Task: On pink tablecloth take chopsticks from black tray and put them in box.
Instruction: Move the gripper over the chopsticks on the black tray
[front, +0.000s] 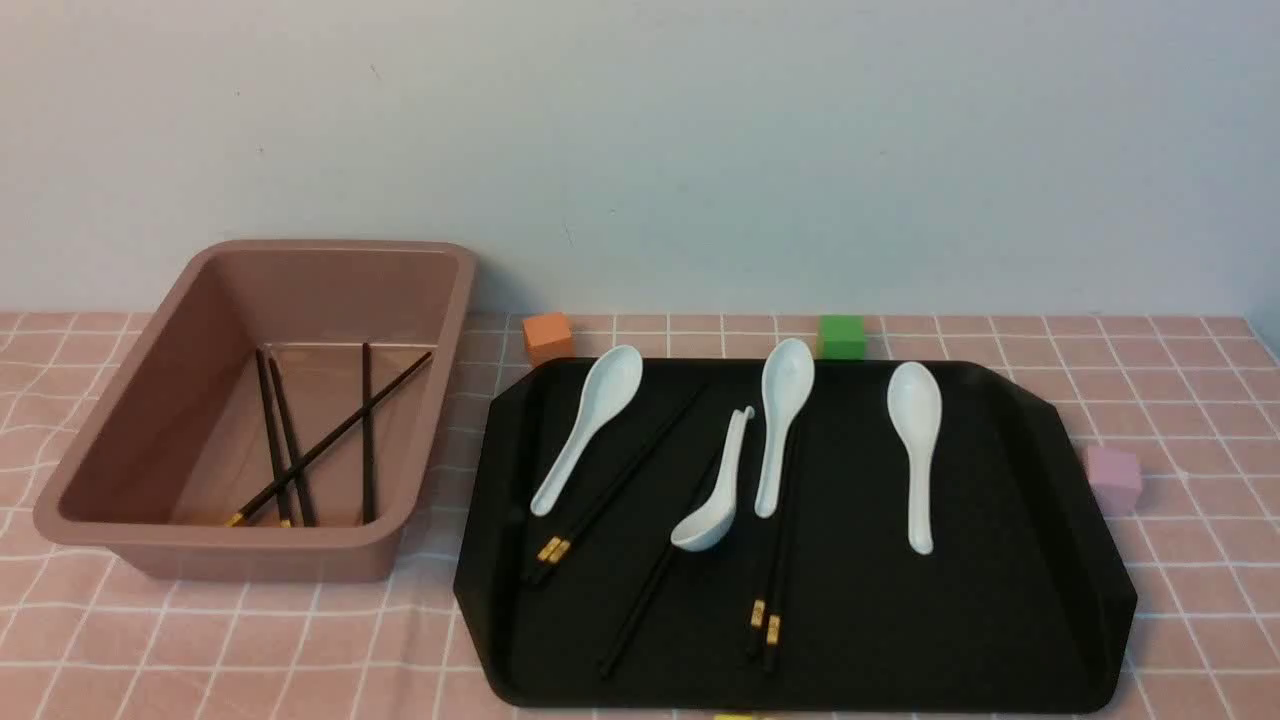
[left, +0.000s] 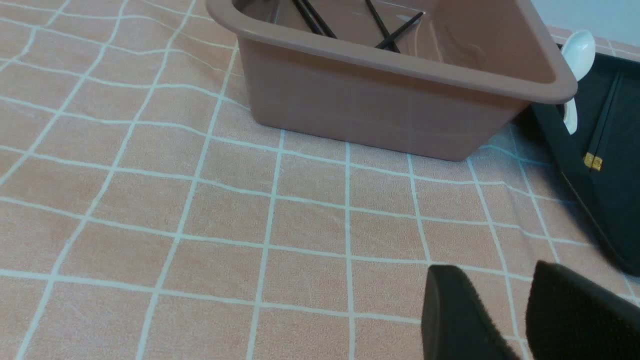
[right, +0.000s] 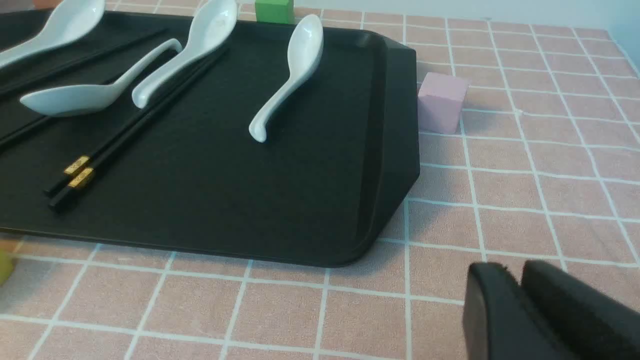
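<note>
Front view: a black tray (front: 1000, 560) is lying across the centre and right of the frame on a pink tablecloth (front: 250, 640) covering the desk. Five black chopsticks (front: 768, 590) are resting on it among four white soup spoons (front: 915, 450). One pair is at the tray's left, a single stick is beside it, and another pair is at centre. Their far ends are running close beside or under the spoon handles. At frame left, the box (front: 250, 555) is already holding four more sticks. Neither tool is showing here.

The sticks are looking light, stiff and very thin. They are probably smooth and apt to roll or slip, and they are lying flat with little room beneath. The gold-banded thicker ends, toward the frame's lower edge and clear of the spoons, are likely offering the best place to pinch.

Left wrist view: the left tool (left: 500, 270) is hovering at lower right over bare cloth, slightly parted and holding nothing. Gold bands are showing at the right edge, near it but apart.

Right wrist view: the right tool (right: 515, 267) is sitting at lower right, fingers nearly together and empty, well apart from the centre pair at middle left.
</note>
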